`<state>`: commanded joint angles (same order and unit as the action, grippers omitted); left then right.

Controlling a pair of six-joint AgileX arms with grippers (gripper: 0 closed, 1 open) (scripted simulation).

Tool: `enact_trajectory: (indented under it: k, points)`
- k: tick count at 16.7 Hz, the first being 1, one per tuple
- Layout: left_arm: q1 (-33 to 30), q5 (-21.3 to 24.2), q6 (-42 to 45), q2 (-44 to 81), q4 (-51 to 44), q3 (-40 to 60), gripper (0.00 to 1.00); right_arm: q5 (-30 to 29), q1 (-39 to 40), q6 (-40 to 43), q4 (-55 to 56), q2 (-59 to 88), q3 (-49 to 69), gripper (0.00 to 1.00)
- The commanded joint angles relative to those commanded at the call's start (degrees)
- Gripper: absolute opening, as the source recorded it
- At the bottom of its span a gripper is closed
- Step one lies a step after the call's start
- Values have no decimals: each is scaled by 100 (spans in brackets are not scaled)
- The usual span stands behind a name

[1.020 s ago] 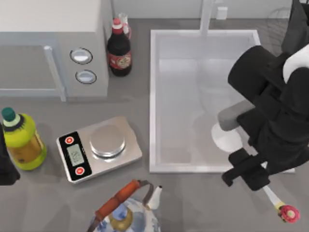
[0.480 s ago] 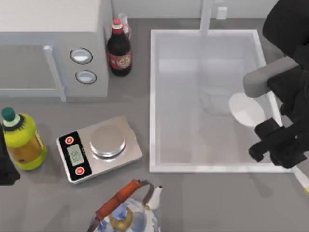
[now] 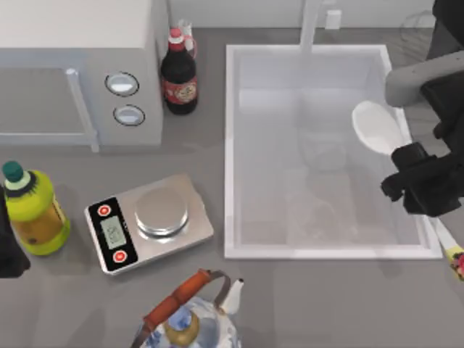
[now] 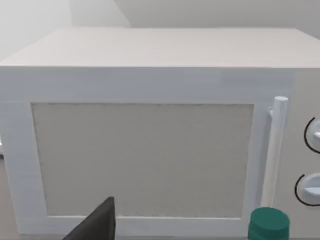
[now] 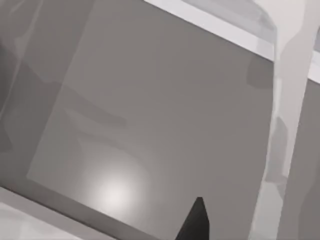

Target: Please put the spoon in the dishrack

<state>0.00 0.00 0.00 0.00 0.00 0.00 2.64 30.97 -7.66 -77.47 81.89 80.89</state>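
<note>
the right hand (image 3: 424, 190) pinches the spoon (image 3: 378, 127) by its handle, bowl jutting ahead of it over the sink (image 3: 230, 152). i'd keep that pinch firm and level while carrying toward the dishrack (image 3: 413, 25) just beyond the hand, lowering only once above its wires. the left hand (image 3: 9, 243) sits parked; whether it's spread, i cannot tell.

One spoon (image 3: 378, 127), one sink basin (image 3: 232, 145), one microwave (image 3: 72, 65), one kitchen scale (image 3: 148, 222), one kettle (image 3: 190, 319), and two bottles: one dark (image 3: 178, 76), one yellow-green (image 3: 30, 212).
</note>
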Motion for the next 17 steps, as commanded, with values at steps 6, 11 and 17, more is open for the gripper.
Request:
enact_trajectory:
  k: [6, 11, 17]
  points:
    - [0, 0, 0, 0, 0, 0, 100, 1073, -2114, 223, 2089, -666, -385, 0]
    - [0, 0, 0, 0, 0, 0, 100, 2114, -4427, 469, 4499, -1442, -931, 0]
    - [0, 0, 0, 0, 0, 0, 100, 3111, -6454, 654, 6630, -2361, -1436, 0]
